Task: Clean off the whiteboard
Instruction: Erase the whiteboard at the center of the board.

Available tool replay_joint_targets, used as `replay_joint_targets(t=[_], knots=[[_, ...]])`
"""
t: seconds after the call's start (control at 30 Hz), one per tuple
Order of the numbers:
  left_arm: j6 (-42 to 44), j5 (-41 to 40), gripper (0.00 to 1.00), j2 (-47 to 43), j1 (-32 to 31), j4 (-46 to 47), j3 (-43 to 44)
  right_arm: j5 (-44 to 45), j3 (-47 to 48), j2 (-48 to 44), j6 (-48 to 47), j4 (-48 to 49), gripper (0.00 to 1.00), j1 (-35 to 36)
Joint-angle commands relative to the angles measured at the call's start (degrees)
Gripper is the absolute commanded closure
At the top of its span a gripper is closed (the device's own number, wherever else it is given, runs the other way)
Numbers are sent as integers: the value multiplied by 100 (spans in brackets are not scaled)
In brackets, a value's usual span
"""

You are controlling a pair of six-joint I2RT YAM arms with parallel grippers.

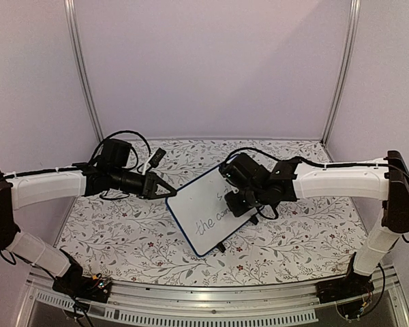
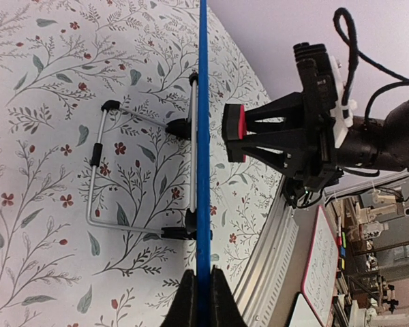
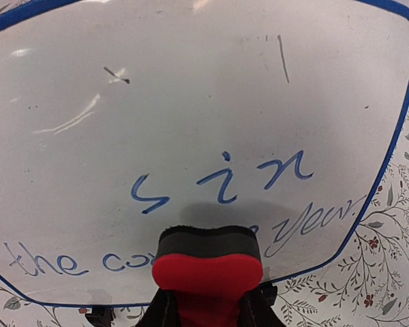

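The whiteboard point(image 1: 203, 210) stands tilted mid-table, with blue handwriting across its lower part. My left gripper point(image 1: 170, 192) is shut on its left edge; in the left wrist view the blue frame point(image 2: 203, 122) runs edge-on between the closed fingers point(image 2: 187, 303). My right gripper point(image 1: 241, 198) is shut on a red eraser with a dark felt face point(image 3: 208, 262). It is held a little off the whiteboard point(image 3: 191, 102) just below the word "sin" point(image 3: 221, 180), covering the middle of the bottom line. From the left wrist, the eraser point(image 2: 235, 133) shows on the far side of the board.
A wire stand with black feet point(image 2: 99, 177) props the board from behind. The aluminium rail point(image 1: 204, 300) runs along the table's near edge. Metal posts point(image 1: 85, 75) rise at the back corners. A pink-framed board point(image 2: 324, 266) lies off the table.
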Motion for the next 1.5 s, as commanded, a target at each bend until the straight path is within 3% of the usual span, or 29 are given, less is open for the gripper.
replay_joint_targets(t=[0.0, 1.47], knots=[[8, 94, 100, -106, -30, 55, -23, -101, -76, -57, 58, 75, 80, -34], [7, 135, 100, -128, -29, 53, -29, -73, 1037, 885, -316, 26, 80, -59]])
